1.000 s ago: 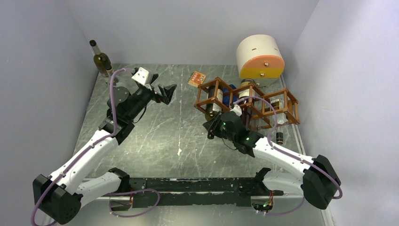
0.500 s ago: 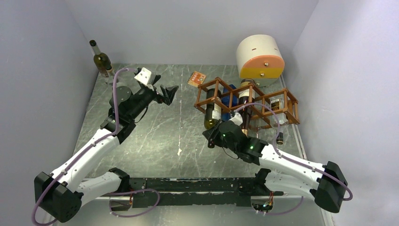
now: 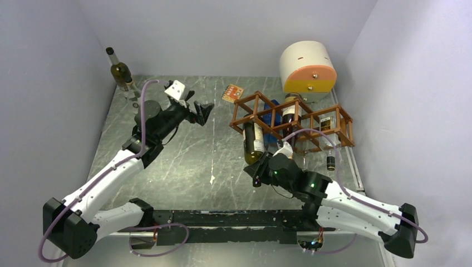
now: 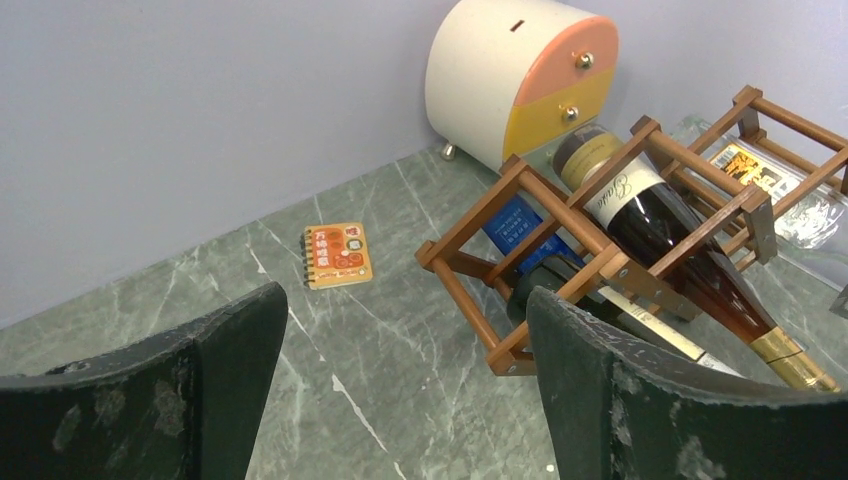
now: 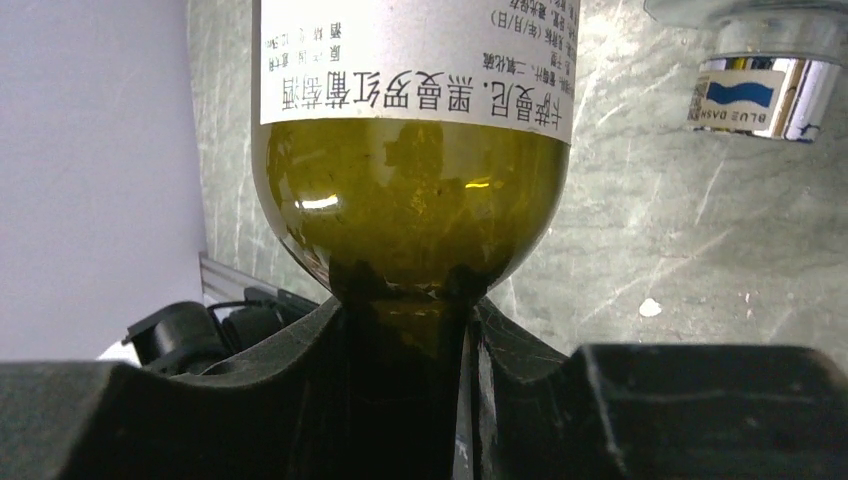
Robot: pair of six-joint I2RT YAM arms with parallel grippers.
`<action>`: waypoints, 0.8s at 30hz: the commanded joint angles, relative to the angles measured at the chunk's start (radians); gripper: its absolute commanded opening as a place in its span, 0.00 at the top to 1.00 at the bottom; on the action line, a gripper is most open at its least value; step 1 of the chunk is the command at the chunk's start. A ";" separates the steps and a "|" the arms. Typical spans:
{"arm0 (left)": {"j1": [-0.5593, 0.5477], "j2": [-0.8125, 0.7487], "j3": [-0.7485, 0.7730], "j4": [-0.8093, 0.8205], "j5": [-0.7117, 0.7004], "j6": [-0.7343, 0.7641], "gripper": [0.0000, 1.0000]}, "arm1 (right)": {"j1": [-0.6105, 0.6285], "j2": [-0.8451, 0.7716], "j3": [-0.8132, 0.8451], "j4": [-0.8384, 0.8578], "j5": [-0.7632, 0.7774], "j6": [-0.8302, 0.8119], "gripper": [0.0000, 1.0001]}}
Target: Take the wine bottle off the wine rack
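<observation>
A cream drum-shaped cabinet (image 3: 308,67) with an orange drawer front above a yellow one, each with a small knob, stands at the far right corner of the tabletop (image 3: 183,161). From it the dark green-grey, white-veined top spreads left and toward the near side. A plain pale lavender-grey back wall (image 3: 222,33) rises behind the cabinet. A matching right wall (image 3: 412,111) stands just beside it, and the left wall (image 3: 39,122) well apart. The light is soft and even.

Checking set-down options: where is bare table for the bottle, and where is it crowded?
Bare: the table's middle, between the left arm and the rack. Crowded: right back corner, with rack, cylinder and racked bottles. Notebook and upright bottle line the back.
</observation>
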 commanded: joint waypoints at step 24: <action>-0.037 0.037 0.028 -0.007 0.043 0.009 0.01 | 0.007 -0.214 0.271 -0.541 -0.148 -0.171 1.00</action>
